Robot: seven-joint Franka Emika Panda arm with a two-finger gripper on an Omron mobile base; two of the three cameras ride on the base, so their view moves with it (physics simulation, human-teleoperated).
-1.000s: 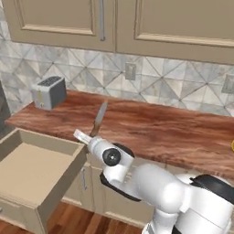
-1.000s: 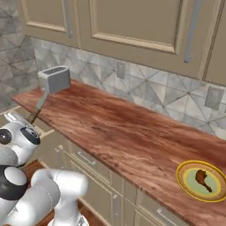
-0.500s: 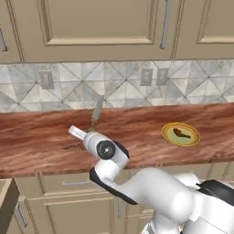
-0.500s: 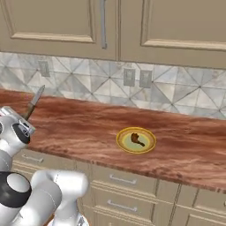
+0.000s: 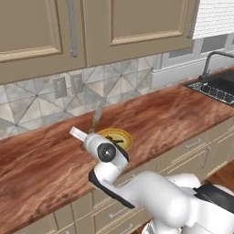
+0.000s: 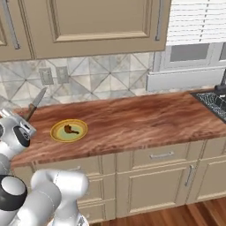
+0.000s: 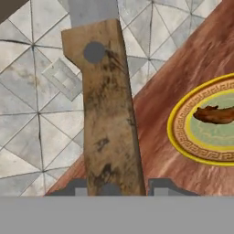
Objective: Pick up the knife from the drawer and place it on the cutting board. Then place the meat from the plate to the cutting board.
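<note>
My gripper point(image 7: 116, 188) is shut on the knife point(image 7: 107, 114). Its brown wooden handle sits between the fingertips point(image 7: 75, 187) and its grey blade points up and away. From the base the knife point(image 5: 96, 117) point(image 6: 35, 105) stands tilted over the counter, in front of the tiled wall. The yellow plate point(image 5: 125, 135) point(image 6: 58, 134) point(image 7: 180, 137) lies on the counter just right of the knife. The dark reddish-brown meat point(image 6: 70, 129) point(image 7: 214, 114) rests on it. The drawer and the cutting board are out of view.
A dark sink point(image 5: 215, 87) point(image 6: 218, 99) is set into the counter at the far right, below a window with blinds. Wall outlets point(image 6: 46, 76) sit on the tiles behind the knife. Beige upper cabinets hang above, and drawers point(image 6: 161, 155) run under the wooden counter point(image 6: 141, 119).
The whole picture has shifted: the base has turned to the right. The toaster and open drawer have left the views; the sink has come in. The knife stays held.
</note>
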